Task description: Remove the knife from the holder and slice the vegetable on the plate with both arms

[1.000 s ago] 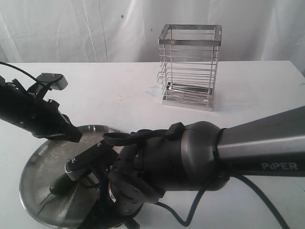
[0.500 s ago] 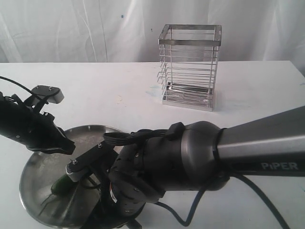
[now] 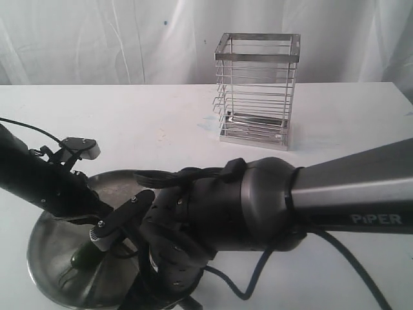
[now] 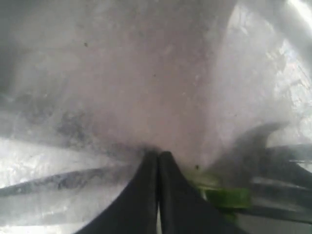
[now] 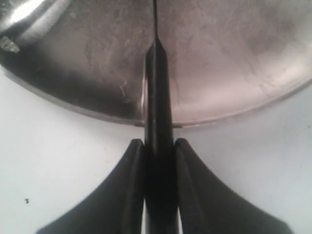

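The steel plate (image 3: 39, 255) lies at the front left. The dark green vegetable (image 3: 84, 258) rests on it and shows as a green blur (image 4: 226, 197) in the left wrist view. My left gripper (image 4: 158, 155) is shut, tips down on the plate right beside the vegetable, with nothing seen between its fingers. My right gripper (image 5: 158, 145) is shut on the black handle of the knife (image 5: 157, 87), whose thin blade points edge-on over the plate's rim (image 5: 73, 105). In the exterior view the right arm's own bulk hides that gripper and the knife. The wire holder (image 3: 256, 90) stands empty at the back.
The big right arm marked PiPER (image 3: 310, 206) fills the front of the exterior view and covers the plate's right side. A white cloth backdrop hangs behind the white table (image 3: 148, 123). A small pale scrap (image 5: 9, 44) lies on the plate.
My left gripper has come down into the plate, ending beside the vegetable. The right arm has shifted slightly right over the plate.
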Motion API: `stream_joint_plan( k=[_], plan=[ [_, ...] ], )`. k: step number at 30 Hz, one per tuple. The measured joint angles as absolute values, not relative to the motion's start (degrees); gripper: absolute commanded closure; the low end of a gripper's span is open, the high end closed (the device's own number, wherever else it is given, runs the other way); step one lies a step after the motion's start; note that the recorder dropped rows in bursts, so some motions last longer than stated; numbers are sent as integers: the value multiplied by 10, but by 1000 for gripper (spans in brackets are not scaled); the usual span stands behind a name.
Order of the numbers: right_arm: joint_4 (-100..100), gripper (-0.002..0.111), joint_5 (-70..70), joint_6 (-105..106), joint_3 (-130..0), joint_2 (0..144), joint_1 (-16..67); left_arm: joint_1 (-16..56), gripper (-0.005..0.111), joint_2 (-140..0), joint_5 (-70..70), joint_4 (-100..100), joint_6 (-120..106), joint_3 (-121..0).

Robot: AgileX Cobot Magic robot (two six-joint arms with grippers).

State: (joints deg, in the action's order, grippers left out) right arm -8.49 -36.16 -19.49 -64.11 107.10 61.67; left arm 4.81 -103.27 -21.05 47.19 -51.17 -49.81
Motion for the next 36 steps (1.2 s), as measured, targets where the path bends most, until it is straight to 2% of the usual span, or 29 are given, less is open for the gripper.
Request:
stream_joint_plan(
  k=[12, 25, 36],
  plan=[
    [-90, 108, -426, -184, -672, 1071, 617, 49, 107, -975, -253, 451, -512, -527],
    [-192, 108, -437, -249, -672, 1071, 623, 49, 107, -878, -294, 434, -480, -528],
    [-217, 108, -417, -255, -673, 1030, 639, 49, 107, -875, -305, 434, -474, -528]
  ],
)
